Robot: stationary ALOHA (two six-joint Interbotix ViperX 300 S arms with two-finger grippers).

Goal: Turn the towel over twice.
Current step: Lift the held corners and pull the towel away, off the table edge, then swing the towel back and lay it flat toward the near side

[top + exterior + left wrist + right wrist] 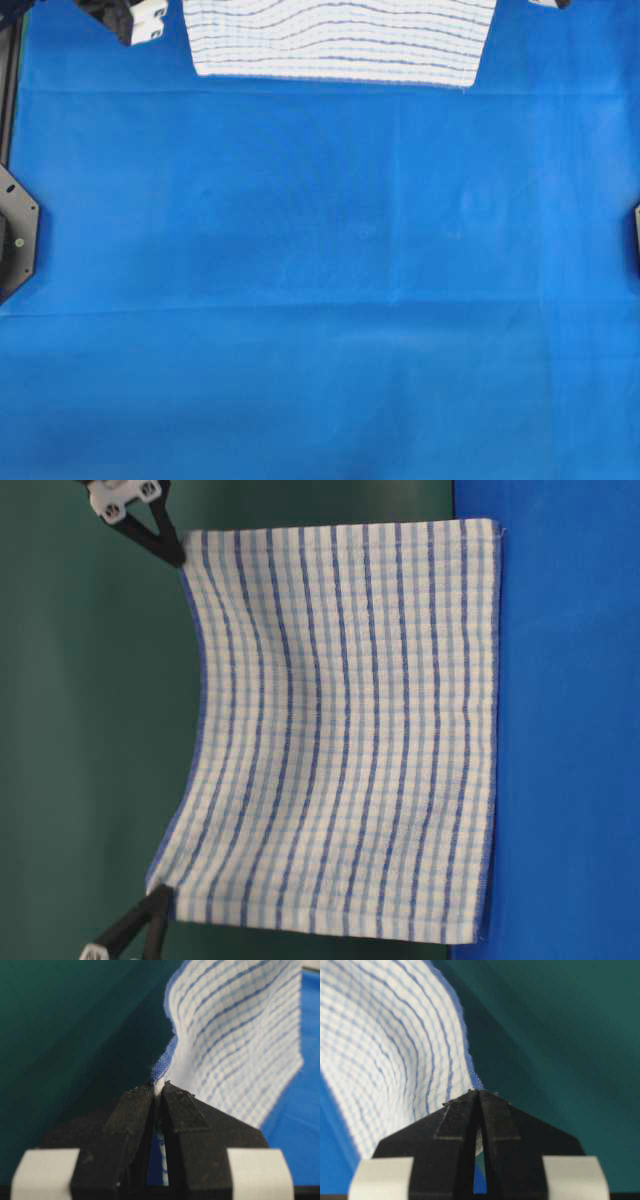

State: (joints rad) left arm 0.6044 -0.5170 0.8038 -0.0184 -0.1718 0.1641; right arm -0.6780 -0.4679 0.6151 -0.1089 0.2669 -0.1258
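The towel [335, 40], white with thin blue stripes, hangs upright at the far side of the table. Its lower edge rests on the blue covering, and it sags in a curve between its two raised upper corners [340, 730]. My left gripper [159, 1089] is shut on one upper corner, and a bit of blue hem pokes out above the tips. The towel [235, 1035] falls away to the right of it. My right gripper [479, 1092] is shut on the other upper corner, with the towel [385, 1045] spreading to its left. In the overhead view the left gripper [160, 18] is at the towel's left top.
The blue table covering [320, 280] spreads flat in front of the towel. Black arm mounts sit at the left edge [15, 235] and the right edge [636, 235]. A dark green backdrop [90, 720] stands behind the towel.
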